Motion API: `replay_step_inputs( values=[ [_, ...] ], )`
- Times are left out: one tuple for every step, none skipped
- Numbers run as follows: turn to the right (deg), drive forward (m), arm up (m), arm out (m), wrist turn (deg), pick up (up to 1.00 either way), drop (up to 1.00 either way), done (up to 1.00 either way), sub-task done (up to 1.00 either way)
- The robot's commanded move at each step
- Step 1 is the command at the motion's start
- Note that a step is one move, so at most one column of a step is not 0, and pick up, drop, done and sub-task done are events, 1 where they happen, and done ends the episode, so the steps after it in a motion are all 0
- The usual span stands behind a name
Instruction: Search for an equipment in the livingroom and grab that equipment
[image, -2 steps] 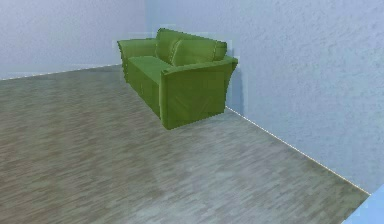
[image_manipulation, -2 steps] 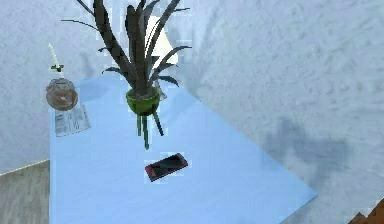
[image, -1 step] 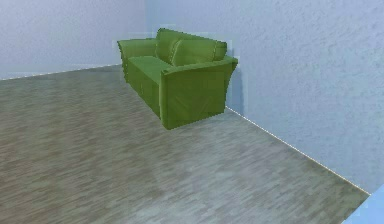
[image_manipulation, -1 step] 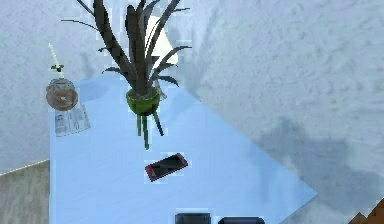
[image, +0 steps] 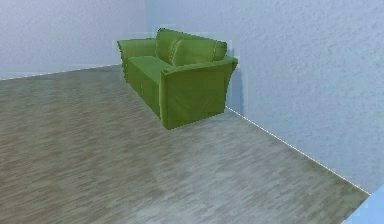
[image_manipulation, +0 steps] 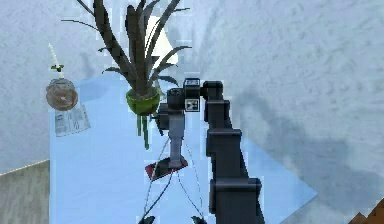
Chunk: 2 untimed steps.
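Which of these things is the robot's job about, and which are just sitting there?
For the job:
- gripper
- small flat dark-red thing on the table near it, possibly the equipment

Just lying about:
- potted plant
- round glass vase
- paper slip
- pale blue table
- green sofa

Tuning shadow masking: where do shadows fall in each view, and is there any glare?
Forward view: the green sofa throws a dark shadow on the wall at its right; floor evenly lit, no glare. Arm side view: soft grey shadows on the wall behind the plant and arm; tabletop glare-free.
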Motion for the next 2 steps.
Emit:
replay_step_inputs(
  values=[
    [0.0,0.0,0.0,0.0,45.0,0.0,0.0,0.0,0.0],
    [0.0,0.0,0.0,0.0,45.0,0.0,0.0,0.0,0.0]
  ],
)
